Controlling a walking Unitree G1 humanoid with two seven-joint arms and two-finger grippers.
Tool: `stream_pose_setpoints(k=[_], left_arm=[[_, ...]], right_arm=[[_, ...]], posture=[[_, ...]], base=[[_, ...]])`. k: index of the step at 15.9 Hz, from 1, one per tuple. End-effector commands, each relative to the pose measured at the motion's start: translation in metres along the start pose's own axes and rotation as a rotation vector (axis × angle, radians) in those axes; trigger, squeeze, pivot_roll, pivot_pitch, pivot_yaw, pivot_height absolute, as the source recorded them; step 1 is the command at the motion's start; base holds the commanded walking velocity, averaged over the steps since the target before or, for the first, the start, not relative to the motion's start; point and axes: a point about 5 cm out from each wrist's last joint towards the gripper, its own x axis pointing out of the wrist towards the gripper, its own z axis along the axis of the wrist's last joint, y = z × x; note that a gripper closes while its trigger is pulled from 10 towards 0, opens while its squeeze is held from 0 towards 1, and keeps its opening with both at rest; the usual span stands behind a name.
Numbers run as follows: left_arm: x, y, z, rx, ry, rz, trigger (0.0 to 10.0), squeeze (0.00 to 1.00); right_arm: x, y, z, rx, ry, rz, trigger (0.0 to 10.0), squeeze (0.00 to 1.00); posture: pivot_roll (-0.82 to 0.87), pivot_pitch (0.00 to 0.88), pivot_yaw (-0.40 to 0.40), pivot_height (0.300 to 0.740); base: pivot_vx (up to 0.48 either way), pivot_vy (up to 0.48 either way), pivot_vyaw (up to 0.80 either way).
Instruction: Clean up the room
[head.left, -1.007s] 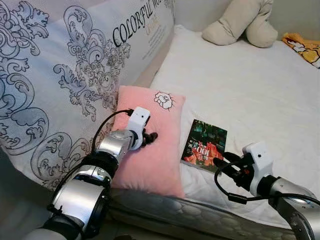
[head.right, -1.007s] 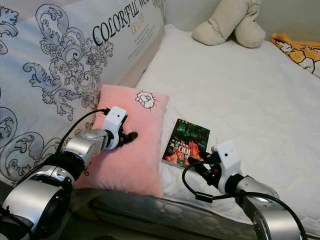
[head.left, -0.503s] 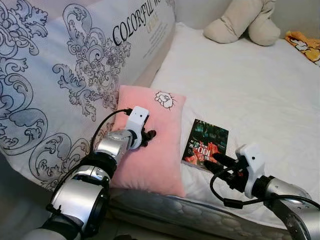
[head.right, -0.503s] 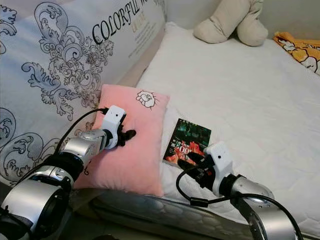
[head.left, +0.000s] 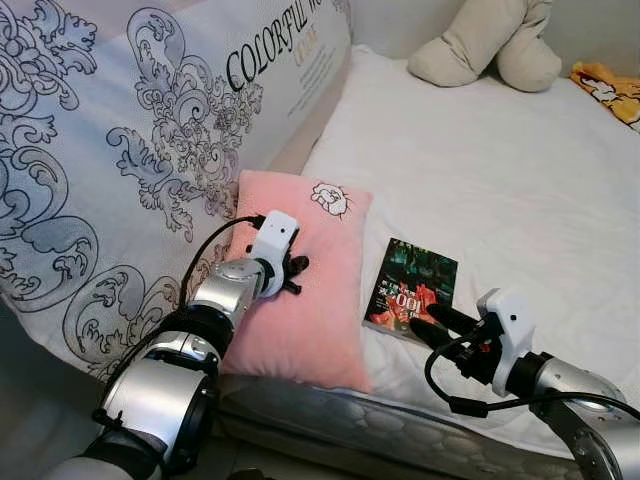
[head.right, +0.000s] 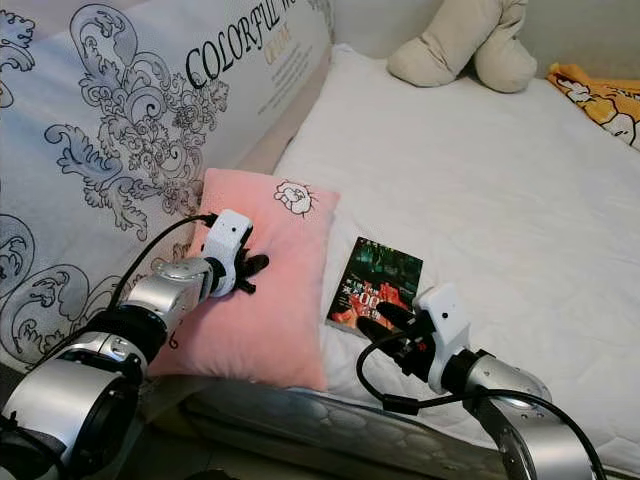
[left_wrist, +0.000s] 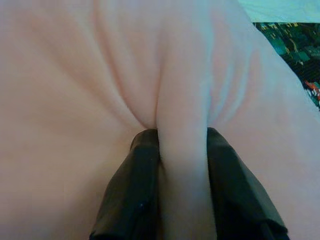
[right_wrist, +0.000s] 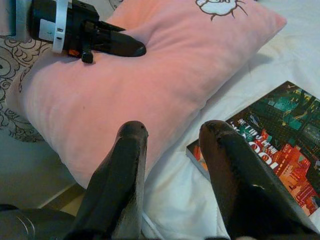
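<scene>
By the patterned headboard (head.left: 120, 150), the left gripper (head.left: 292, 275) pinches a fold of the pink pillow (head.left: 310, 290), whose long axis runs up the bed (head.left: 500, 180). Beside it lies the book (head.left: 410, 290), lengthwise likewise; the right gripper (head.right: 372, 325), fingers spread, hovers at its near edge.

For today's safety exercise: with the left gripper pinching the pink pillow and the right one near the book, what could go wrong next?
1. The left gripper holds only a thin fold of the pink pillow; lifted, the fabric may slip free.
2. The right gripper, open, hovers at the book's near edge; a low approach could push it instead of gripping.
3. Both lie near the mattress edge and might slide off.
</scene>
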Motion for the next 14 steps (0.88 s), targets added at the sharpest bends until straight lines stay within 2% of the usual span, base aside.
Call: stream_pose_setpoints(k=[1,5,8,9,10,11,14], left_arm=[[0.001,-0.004,-0.014,0.029,0.051,-0.022,0.0,0.00],[0.000,-0.005,-0.011,0.161,0.002,-0.025,0.0,0.00],[-0.001,-0.009,0.004,0.296,-0.089,-0.050,0.0,0.00],[-0.005,-0.007,0.027,0.418,-0.203,-0.029,0.0,0.00],[-0.008,-0.006,0.037,0.458,-0.245,-0.023,0.0,0.00],[-0.017,0.001,0.068,0.568,-0.353,0.007,0.0,0.00],[-0.030,0.009,0.103,0.662,-0.458,0.040,0.0,0.00]], right_arm=[[-0.004,-0.003,-0.001,-0.004,-0.002,-0.019,10.0,0.00],[-0.003,-0.002,-0.004,-0.008,-0.001,-0.024,10.0,0.00],[-0.002,-0.003,-0.005,-0.022,0.008,-0.029,10.0,0.00],[0.000,-0.005,-0.003,-0.028,-0.004,-0.038,10.0,0.00],[0.000,-0.005,-0.002,-0.029,-0.007,-0.041,10.0,0.00],[0.001,-0.006,-0.001,-0.028,-0.011,-0.041,10.0,0.00],[0.003,-0.003,-0.002,-0.027,-0.013,-0.029,10.0,0.00]], posture=[[-0.12,0.000,0.004,0.740],[-0.12,0.000,0.007,0.740],[-0.11,0.000,0.004,0.740],[-0.11,0.000,0.003,0.740],[-0.11,0.000,0.002,0.740],[-0.10,0.000,0.000,0.740],[-0.10,0.000,0.001,0.740]], base=[[0.000,0.000,0.00],[0.000,0.000,0.00],[0.000,0.000,0.00],[0.000,0.000,0.00],[0.000,0.000,0.00],[0.000,0.000,0.00],[0.000,0.000,0.00]])
